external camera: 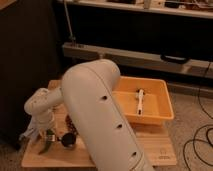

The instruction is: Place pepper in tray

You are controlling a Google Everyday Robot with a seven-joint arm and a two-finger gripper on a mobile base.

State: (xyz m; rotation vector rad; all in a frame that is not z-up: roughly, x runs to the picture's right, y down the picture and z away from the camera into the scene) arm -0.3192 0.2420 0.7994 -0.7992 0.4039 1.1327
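Observation:
The pepper (45, 147) is a slender dark green shape lying on the wooden board near its front left corner. My gripper (44, 137) hangs at the end of the white arm (95, 110), pointing down right over the pepper and at or very near it. Whether it holds the pepper is not visible. The tray (162, 112) is a large orange-yellow bin on the right half of the board, well to the right of the gripper. A white utensil (140, 102) lies inside it.
A dark round object (67, 141) sits just right of the pepper, with a small reddish-brown thing (70, 123) behind it. The wooden board (155, 147) rests on the floor. A dark cabinet stands at the left, a low shelf rail (150, 57) behind, and cables (197, 142) at the right.

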